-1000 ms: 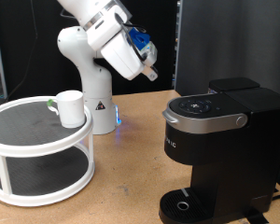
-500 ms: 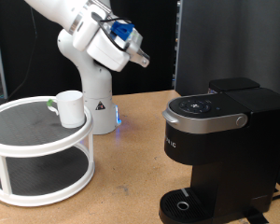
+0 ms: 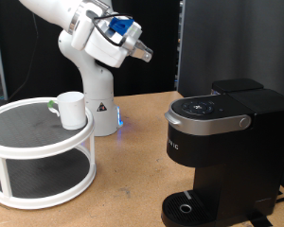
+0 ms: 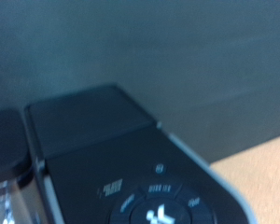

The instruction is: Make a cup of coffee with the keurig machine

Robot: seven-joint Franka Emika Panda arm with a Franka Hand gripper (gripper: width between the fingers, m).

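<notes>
Two views, different coverage. Exterior view had the claw (image 3: 143,53) raised high in the air, clear of everything, nothing visible between its fingers; too small and angled to tell if the fingers were apart or together. The keurig machine (image 3: 222,151) sat on the wooden worktop (image 3: 133,180) well below the claw and off toward the exterior view's right, lid down, silver-grey handle (image 3: 210,121) wrapping the front of the lid, round drip tray (image 3: 186,208) at its foot. The cup (image 3: 72,110) was well below the claw toward the exterior view's left, upright on the upper tier of a round two-tier rack (image 3: 40,151), well apart from the machine.

Wrist view showed none of the claw, cup or rack. It only showed the keurig machine (image 4: 112,154) from above, blurred: black lid top, round button cluster (image 4: 159,203) with unreadable labels, a strip of worktop (image 4: 261,173) beside it.
</notes>
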